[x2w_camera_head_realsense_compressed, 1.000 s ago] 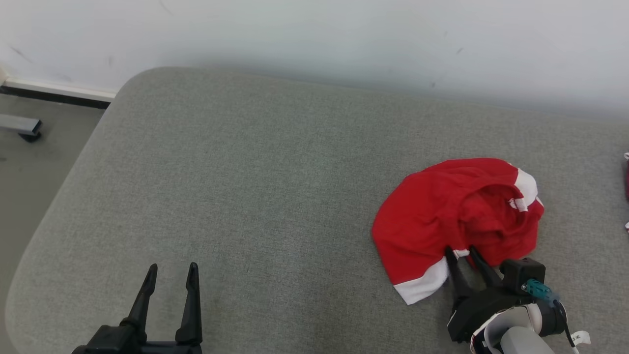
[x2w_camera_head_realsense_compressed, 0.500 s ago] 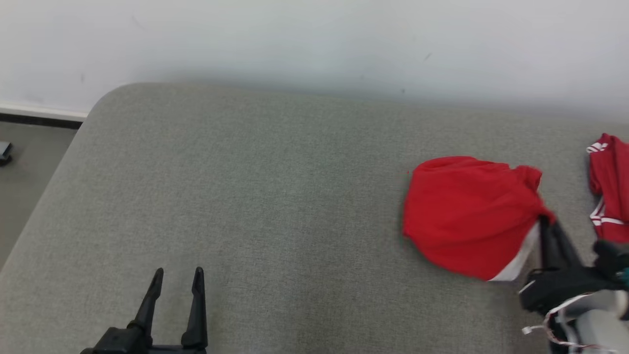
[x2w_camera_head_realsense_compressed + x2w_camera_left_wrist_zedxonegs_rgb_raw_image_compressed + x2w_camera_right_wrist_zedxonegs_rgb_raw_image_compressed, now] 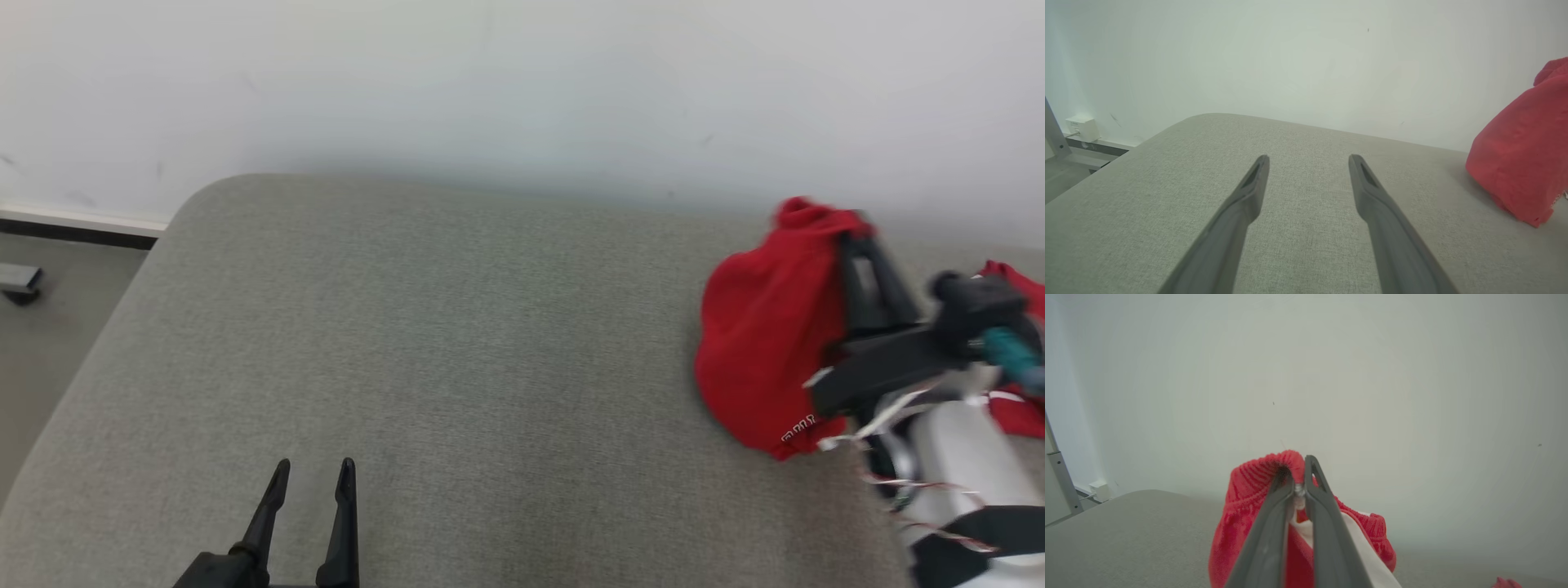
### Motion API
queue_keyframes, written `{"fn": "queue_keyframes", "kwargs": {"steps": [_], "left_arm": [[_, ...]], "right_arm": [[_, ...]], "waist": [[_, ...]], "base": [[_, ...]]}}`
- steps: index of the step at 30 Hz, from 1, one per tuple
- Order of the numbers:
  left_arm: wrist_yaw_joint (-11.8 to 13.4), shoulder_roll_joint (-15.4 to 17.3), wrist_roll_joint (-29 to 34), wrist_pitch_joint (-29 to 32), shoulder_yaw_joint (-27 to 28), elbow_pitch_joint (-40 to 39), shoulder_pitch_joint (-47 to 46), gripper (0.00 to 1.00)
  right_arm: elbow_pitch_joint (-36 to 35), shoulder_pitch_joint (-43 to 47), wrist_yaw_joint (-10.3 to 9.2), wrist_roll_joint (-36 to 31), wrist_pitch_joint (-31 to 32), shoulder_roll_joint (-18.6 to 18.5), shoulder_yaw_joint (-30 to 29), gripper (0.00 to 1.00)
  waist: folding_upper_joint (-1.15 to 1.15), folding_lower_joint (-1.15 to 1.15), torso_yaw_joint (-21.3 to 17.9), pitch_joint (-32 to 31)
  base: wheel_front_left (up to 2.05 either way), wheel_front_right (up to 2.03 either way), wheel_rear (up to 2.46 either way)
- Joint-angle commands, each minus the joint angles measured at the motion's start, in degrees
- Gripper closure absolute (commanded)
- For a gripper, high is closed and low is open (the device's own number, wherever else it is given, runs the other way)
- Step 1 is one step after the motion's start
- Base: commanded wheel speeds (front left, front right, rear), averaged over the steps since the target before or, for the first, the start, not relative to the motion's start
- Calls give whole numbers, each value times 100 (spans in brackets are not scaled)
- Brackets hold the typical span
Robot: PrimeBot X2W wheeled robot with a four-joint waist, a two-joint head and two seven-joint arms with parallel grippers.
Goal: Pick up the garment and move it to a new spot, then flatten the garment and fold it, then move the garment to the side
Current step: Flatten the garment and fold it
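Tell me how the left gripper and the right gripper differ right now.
The left gripper is open and empty; the right gripper is shut on the red garment. The left gripper sits low over the grey cushion; the right gripper is higher, near the wall, with the garment hanging from it. Both are dark and two-fingered.
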Motion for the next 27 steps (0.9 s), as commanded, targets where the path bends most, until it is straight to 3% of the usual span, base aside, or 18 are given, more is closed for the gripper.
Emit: {"fn": "queue_keyframes", "kwargs": {"steps": [1, 3, 8, 14, 21, 22, 23, 27], "left_arm": [[-4, -14, -15, -17, -17, 17, 61, 0], [-5, -16, -20, -17, -18, 25, 48, 0], [-6, -21, -39, -17, -53, 82, -40, 0], [-6, -23, -51, -17, -83, 118, -87, 0], [0, -27, -83, -17, -128, 175, -194, 0], [0, -27, -88, -17, -132, 182, -209, 0], [0, -28, -92, -17, -131, 187, -218, 0], [7, -30, -90, -17, -58, 170, -210, 0]], "right_arm": [[57, -37, 0, -37, 29, 121, 202, 100], [137, -55, 0, -54, 34, 222, 356, 100], [785, 117, 0, -38, -156, 879, 1271, 100], [1525, 316, 0, 65, -300, 1093, 2114, 100], [1630, 430, 0, 1130, -405, 1101, 3706, 100], [1669, 390, 0, 1201, -414, 1103, 3834, 61], [1697, 341, 0, 1299, -424, 1102, 3923, 0], [1804, 155, 0, 1396, -434, 1105, 3938, 0]], "waist": [[0, 1, 150, -34], [0, 1, 201, -26], [0, 1, 499, 65], [0, 1, 638, 175], [0, 1, 651, 307], [0, 1, 644, 316], [0, 1, 634, 324], [0, 1, 486, 305]], "base": [[0, 0, 0], [0, 0, 0], [0, 0, 0], [0, 0, 0], [0, 0, 0], [0, 0, 0], [0, 0, 0], [0, 0, 0]]}}
